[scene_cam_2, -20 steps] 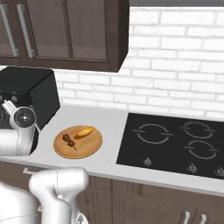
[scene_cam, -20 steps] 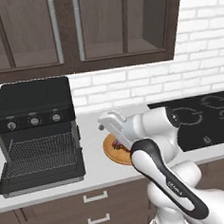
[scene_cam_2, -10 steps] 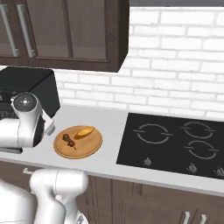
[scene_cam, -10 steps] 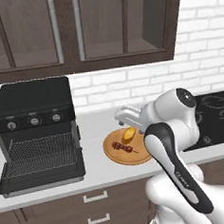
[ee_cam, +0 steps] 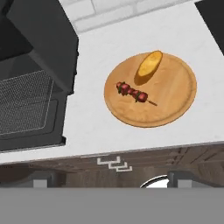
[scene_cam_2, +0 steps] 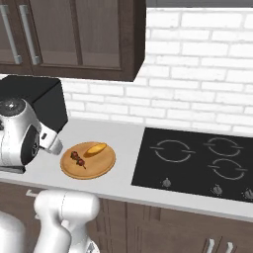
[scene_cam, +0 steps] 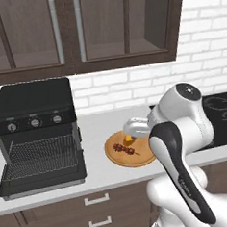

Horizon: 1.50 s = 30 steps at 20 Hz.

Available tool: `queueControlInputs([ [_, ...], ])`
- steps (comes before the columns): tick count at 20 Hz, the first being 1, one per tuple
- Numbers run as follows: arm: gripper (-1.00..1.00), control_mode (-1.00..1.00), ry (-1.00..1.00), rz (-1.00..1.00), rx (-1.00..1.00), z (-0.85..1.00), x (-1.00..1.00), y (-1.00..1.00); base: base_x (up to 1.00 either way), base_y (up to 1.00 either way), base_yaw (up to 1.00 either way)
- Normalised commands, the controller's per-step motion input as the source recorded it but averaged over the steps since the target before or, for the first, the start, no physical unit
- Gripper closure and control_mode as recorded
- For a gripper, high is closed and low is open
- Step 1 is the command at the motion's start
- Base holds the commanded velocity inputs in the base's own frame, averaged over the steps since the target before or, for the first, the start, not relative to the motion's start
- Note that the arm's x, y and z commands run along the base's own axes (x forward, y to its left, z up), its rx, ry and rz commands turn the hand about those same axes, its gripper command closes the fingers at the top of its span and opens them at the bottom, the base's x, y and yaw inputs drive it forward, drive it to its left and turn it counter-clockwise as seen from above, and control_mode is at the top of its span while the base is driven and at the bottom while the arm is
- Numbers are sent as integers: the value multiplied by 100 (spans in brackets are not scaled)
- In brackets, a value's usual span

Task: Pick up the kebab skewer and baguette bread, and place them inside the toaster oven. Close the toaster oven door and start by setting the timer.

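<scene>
White bench under dark cabinets, kebab skewer [ee_cam: 132, 92] and baguette bread [ee_cam: 149, 63] side by side on round wooden plate [ee_cam: 175, 98].
Skewer probably light, stiff, thin; best pinched across the meat chunks at mid-length. Lies well below and ahead of claw [scene_cam: 132, 128], hovering above plate; claw opening impossible to tell. Toaster oven [scene_cam: 37, 133] to the left, toaster oven door [scene_cam: 43, 181] dropped open.

Bare counter [ee_cam: 92, 120] between oven [ee_cam: 39, 39] and plate [ee_cam: 175, 103], lowered door [scene_cam: 41, 181] ending just short of counter edge, skewer [ee_cam: 133, 93] and bread [ee_cam: 149, 64] lying apart, open above
</scene>
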Motion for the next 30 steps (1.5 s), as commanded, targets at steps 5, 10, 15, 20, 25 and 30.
queueControlInputs([
  [5,-100,-100,0,11,-7,-11,0,-42,0,0,0],
  [10,-100,-100,0,7,-1,-49,12,-35,0,0,0],
  [15,-100,-100,0,5,-14,-51,46,-3,0,0,0],
  [20,-100,-100,3,4,-10,-37,53,0,0,0,0],
  [25,-100,-100,20,4,0,-39,38,0,0,0,0],
  [30,-100,-100,16,0,-8,-34,57,3,0,0,0],
])
